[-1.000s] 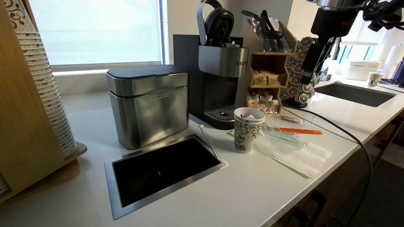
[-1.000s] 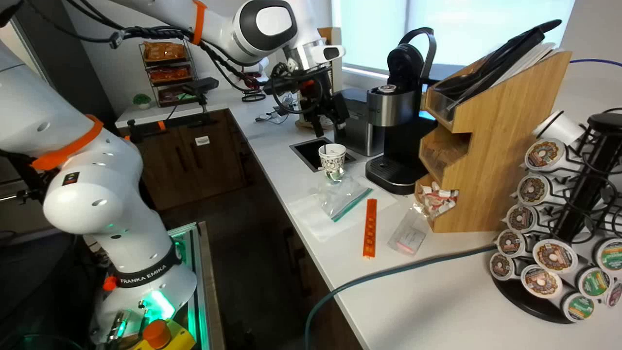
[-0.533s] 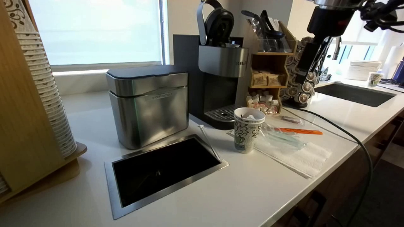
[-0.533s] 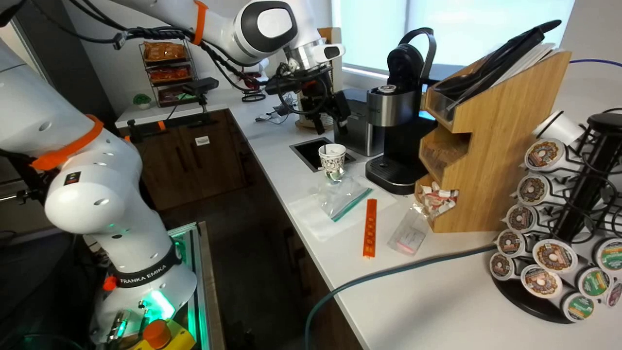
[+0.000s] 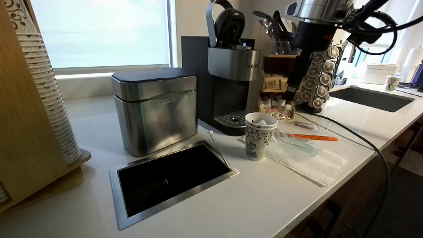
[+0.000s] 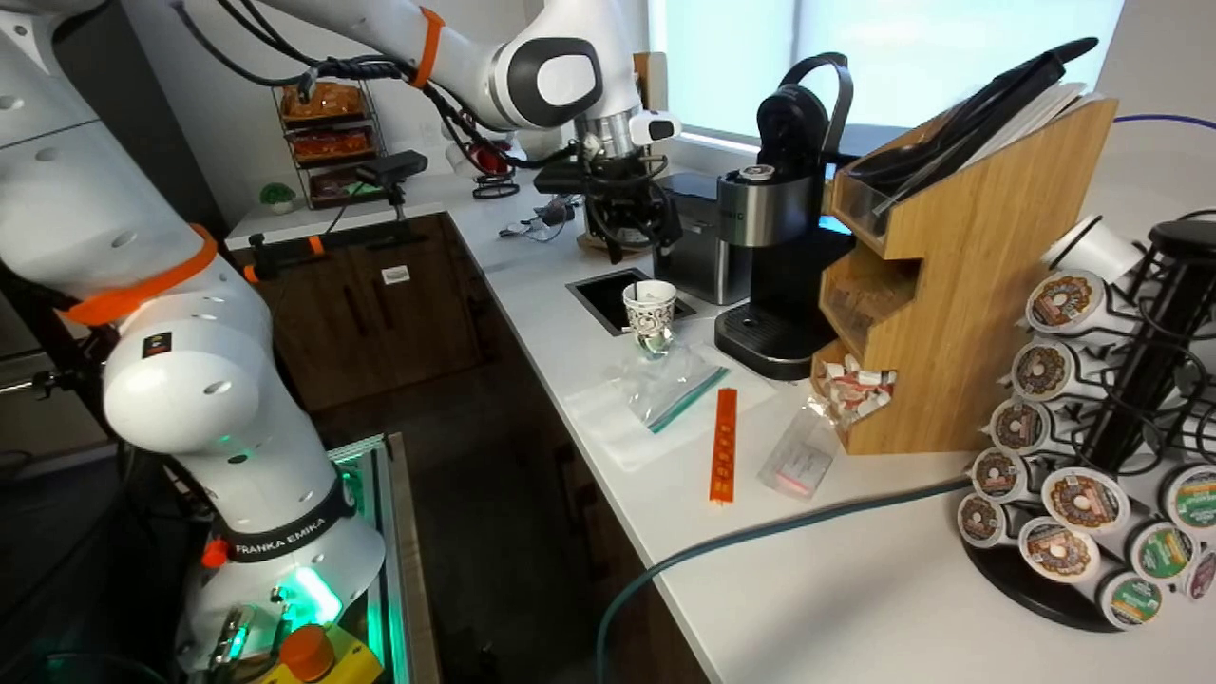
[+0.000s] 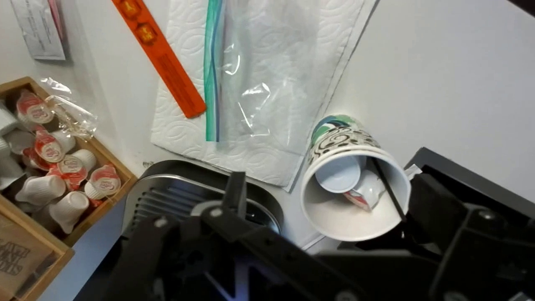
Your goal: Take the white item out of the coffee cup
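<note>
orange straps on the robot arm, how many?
2 visible in an exterior view: the upper strap near the picture's top, the lower strap toward its left edge. More may be hidden.

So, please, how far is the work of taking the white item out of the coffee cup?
Not done yet: the gripper is open and frames the printed paper coffee cup in the wrist view. In hand: nothing is gripped; both exterior views show gripper and cup apart. Left: gripping the white item, apparently a creamer pod, inside the cup and lifting it out.
</note>
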You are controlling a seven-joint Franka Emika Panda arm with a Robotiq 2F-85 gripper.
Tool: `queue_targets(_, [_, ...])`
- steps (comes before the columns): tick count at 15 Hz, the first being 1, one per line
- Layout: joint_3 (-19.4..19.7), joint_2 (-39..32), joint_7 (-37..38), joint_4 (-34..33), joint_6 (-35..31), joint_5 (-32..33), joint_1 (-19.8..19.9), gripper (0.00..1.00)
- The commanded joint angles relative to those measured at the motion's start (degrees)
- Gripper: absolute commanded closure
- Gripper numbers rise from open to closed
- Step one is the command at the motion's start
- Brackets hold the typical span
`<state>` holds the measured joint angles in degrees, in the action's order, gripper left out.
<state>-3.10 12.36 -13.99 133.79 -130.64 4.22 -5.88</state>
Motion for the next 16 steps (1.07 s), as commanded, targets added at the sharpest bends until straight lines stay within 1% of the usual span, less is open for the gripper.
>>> queue_targets(1, [0.0,-0.6,-1.0,-0.5,-0.2,0.6,0.1,0.0])
queue_targets(3, [0.0,-2.3,-5.1,-0.6,-2.2,0.9,-0.6,0.0])
queue_targets(7, [0.9,-6.4,-20.1,-2.1,-3.8,-4.6,-2.5,0.0])
queue_targets(8, [0.0,-3.8,-13.7,-0.6,-2.9,-2.0,-1.4,0.0])
queue_targets(11, [0.0,-4.5,-14.3,-0.7,-3.0,-2.3,-1.4,0.0])
queue_targets(12, [0.4,-4.9,-18.3,-1.0,-3.4,-4.2,-1.9,0.0])
queue_targets(16, [0.8,-7.3,-30.1,-2.5,-3.8,-9.5,-2.7,0.0])
